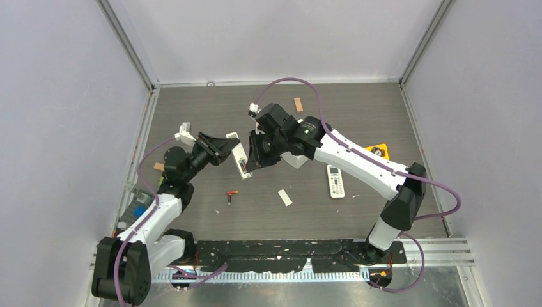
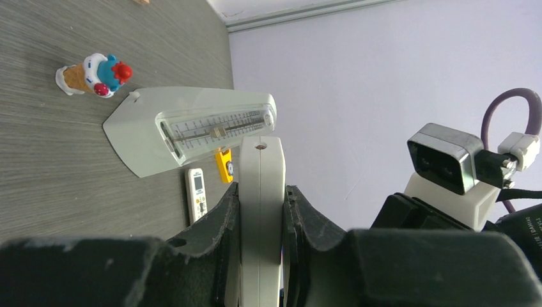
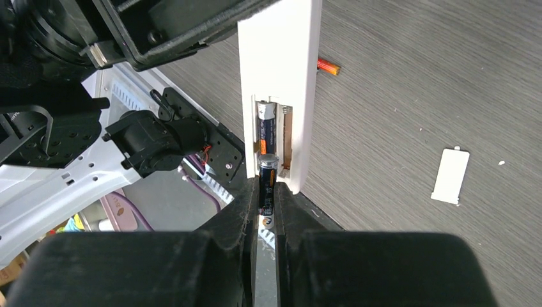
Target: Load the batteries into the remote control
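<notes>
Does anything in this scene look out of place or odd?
The white cover lies detached on the table, apart from the remote control, whose battery compartment stands open; two batteries also lie together on the table. Nothing looks damaged.

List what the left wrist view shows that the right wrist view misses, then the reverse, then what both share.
Left wrist only: the metronome, an ice-cream toy and a short white remote with a display. Right wrist only: one battery seated in the open compartment, a second battery pinched in the right gripper, the loose cover and a spare battery on the table. Both: the remote control clamped by the left gripper.
</notes>
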Robot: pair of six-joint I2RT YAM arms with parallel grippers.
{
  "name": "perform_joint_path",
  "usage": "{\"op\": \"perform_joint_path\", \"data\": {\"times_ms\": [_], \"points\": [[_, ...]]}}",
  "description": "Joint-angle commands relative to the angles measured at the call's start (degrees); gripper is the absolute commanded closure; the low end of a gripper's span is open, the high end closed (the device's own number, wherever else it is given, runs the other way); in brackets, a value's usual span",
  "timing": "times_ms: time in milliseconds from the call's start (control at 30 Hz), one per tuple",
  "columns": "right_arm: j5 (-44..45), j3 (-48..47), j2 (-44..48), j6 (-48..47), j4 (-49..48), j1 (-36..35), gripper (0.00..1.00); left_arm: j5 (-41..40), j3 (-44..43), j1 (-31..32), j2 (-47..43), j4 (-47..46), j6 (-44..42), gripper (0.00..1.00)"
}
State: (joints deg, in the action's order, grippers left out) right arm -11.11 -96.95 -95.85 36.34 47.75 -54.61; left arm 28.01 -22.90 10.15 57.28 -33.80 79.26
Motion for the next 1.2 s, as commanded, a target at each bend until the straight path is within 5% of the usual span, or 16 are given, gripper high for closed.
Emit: {"op": "perform_joint_path", "data": {"times_ms": [0,1167], "points": [[1.61,-4.43,-1.09,-0.93,1.50,-0.33,0.94,-0.71,-0.15,0.31,-0.55,-2.02,0.47,1.00],[4.14,-6.87,-5.45,-4.14,3.35,-2.45,0.75,-1.07,2.94,0.39,1.78,-5.58,4.15,1.00]]}}
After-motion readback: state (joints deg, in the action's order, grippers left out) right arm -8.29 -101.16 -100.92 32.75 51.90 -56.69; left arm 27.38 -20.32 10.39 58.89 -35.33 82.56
